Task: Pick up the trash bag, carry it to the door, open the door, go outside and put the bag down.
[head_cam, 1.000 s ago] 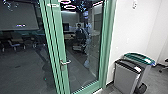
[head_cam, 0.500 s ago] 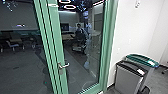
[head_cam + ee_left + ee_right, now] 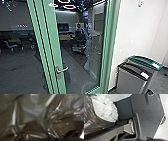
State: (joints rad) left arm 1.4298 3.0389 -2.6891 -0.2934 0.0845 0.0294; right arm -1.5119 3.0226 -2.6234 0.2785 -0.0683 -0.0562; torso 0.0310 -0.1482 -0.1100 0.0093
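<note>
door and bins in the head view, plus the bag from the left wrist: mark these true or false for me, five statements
1. The two bins stand left of the door, as the head view shows it. False: they stand to its right.
2. The front bin has a dark lid and the one behind it a green lid. True.
3. The door handle is a round knob. False: it is a metal lever.
4. A person shows in the door's glass. True.
5. The trash bag is smooth, white cloth. False: it is dark, shiny, wrinkled plastic.
</note>
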